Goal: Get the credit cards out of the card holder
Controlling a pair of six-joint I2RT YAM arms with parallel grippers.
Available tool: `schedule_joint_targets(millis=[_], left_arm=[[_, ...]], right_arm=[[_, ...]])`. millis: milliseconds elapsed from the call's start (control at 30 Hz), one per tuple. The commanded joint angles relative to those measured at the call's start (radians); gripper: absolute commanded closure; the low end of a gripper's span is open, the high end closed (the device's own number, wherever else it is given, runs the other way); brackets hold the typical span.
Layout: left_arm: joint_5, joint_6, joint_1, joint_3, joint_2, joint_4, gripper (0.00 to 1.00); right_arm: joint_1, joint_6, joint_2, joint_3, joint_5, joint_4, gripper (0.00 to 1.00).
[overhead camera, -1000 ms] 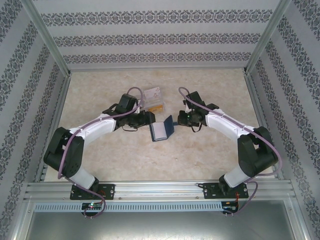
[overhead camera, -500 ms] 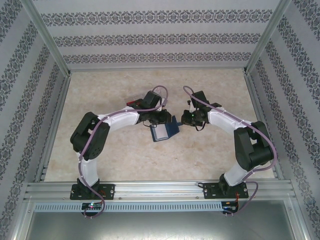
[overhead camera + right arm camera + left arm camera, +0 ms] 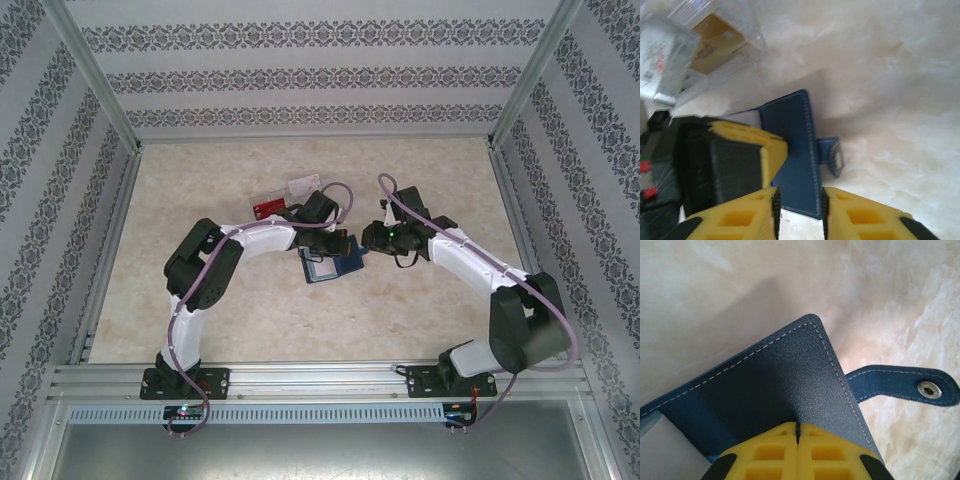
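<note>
The dark blue card holder (image 3: 335, 264) lies open between the two arms, with a pale sleeve (image 3: 318, 269) facing up. My left gripper (image 3: 798, 427) is shut over the inside of its blue cover (image 3: 790, 370). The closure tab (image 3: 905, 385) with its snap sticks out to the right. My right gripper (image 3: 799, 210) stands slightly open, and the cover's lower corner (image 3: 800, 165) shows in the gap just past its pads. Behind the left arm a red card (image 3: 267, 207) and a whitish card (image 3: 303, 184) lie on the table. An orange-gold card (image 3: 715, 35) lies there too.
The pale marbled tabletop (image 3: 250, 300) is walled by patterned panels, with metal rails along both sides and the near edge. Both forearms meet over the table's middle. The left gripper's yellow finger (image 3: 755, 142) sits close beside my right fingers.
The left arm has swung right to the card holder and its jaws have shut over the cover. The right jaws have parted a little. The holder has tipped lower.
</note>
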Motion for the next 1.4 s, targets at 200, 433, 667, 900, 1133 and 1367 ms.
schedule_joint_targets(millis=[200, 433, 667, 900, 1133, 1367], left_arm=[[-0.029, 0.028, -0.012, 0.011, 0.035, -0.094, 1.00], [-0.013, 0.005, -0.009, 0.041, -0.030, -0.140, 1.00], [-0.063, -0.055, 0.019, 0.016, -0.124, -0.196, 0.94], [-0.176, -0.093, 0.067, -0.069, -0.239, -0.281, 0.67], [-0.123, -0.161, 0.118, -0.165, -0.266, -0.246, 0.47], [-0.131, -0.172, 0.125, -0.165, -0.242, -0.259, 0.41]], right_arm=[[0.076, 0.157, 0.096, -0.069, 0.022, 0.127, 0.88], [0.077, 0.187, 0.165, -0.100, 0.016, 0.176, 0.90], [0.077, 0.183, 0.188, -0.109, -0.033, 0.213, 0.89], [0.082, 0.167, 0.209, -0.099, -0.040, 0.213, 0.83], [0.091, 0.153, 0.251, -0.074, -0.022, 0.195, 0.80], [0.092, 0.143, 0.274, -0.060, -0.001, 0.171, 0.80]])
